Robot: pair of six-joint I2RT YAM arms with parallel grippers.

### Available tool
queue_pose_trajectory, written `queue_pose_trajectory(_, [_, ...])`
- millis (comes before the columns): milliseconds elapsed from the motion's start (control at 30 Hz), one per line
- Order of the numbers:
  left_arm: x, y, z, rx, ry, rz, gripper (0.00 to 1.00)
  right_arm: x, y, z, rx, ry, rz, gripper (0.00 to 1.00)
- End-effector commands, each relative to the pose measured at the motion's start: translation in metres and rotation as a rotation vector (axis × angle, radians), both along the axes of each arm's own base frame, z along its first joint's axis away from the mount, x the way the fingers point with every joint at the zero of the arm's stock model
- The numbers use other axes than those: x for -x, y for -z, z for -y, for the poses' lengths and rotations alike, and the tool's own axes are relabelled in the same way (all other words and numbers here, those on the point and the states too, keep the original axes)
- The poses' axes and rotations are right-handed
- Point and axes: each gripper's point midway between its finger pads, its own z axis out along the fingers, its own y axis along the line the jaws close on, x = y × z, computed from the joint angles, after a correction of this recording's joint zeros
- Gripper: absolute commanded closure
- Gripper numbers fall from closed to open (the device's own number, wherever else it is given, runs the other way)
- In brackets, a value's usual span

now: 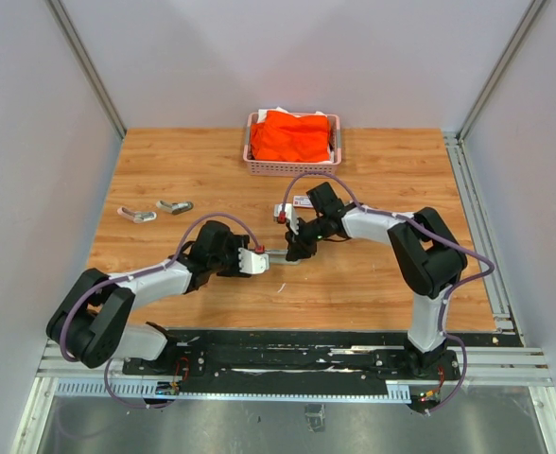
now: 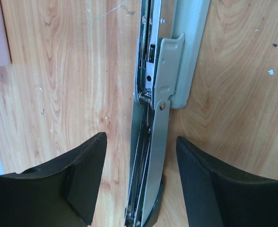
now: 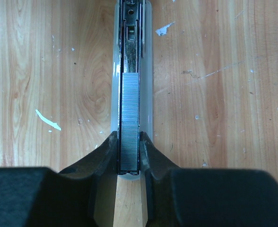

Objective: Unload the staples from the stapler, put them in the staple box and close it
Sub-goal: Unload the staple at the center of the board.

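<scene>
No text, number or brand mark can be read in any view. The small white box (image 1: 302, 201) on the worktop (image 1: 382, 284) bears a red label, its print too small to make out from the top camera. The metal parts of the stapler (image 2: 169, 71) show no readable stamping in either wrist view.

From above, the stapler (image 1: 280, 255) sits mostly hidden between the left hand (image 1: 262, 262) and right hand (image 1: 297, 248), its staples (image 3: 129, 118) too small to see there. Two grey bits (image 1: 175, 206) near the left edge of the worktop (image 1: 373, 284) are too small to identify.
</scene>
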Motion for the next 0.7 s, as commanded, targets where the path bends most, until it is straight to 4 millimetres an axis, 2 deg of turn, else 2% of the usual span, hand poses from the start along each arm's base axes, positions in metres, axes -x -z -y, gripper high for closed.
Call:
queue_pose_trajectory(0, [0.014,0.012,-0.001,-0.015,0.015,-0.019,0.35,0.008,0.004,-0.003,0.000,0.012,-0.121,0.85])
queue_pose_trajectory(200, [0.029,0.015,0.010,-0.030,0.087,-0.011,0.34,0.003,0.002,-0.002,-0.017,0.055,-0.204,0.85])
queue_pose_trajectory(267, [0.035,0.018,0.013,-0.047,0.114,-0.011,0.34,0.003,0.010,0.000,-0.008,0.071,-0.249,0.85])
queue_pose_trajectory(367, [0.041,0.023,0.016,-0.067,0.141,-0.016,0.34,0.001,0.010,0.002,-0.008,0.084,-0.272,0.85])
queue_pose_trajectory(667, [0.031,0.027,0.022,-0.117,0.071,0.035,0.35,-0.002,0.007,0.004,-0.031,0.101,-0.310,0.84])
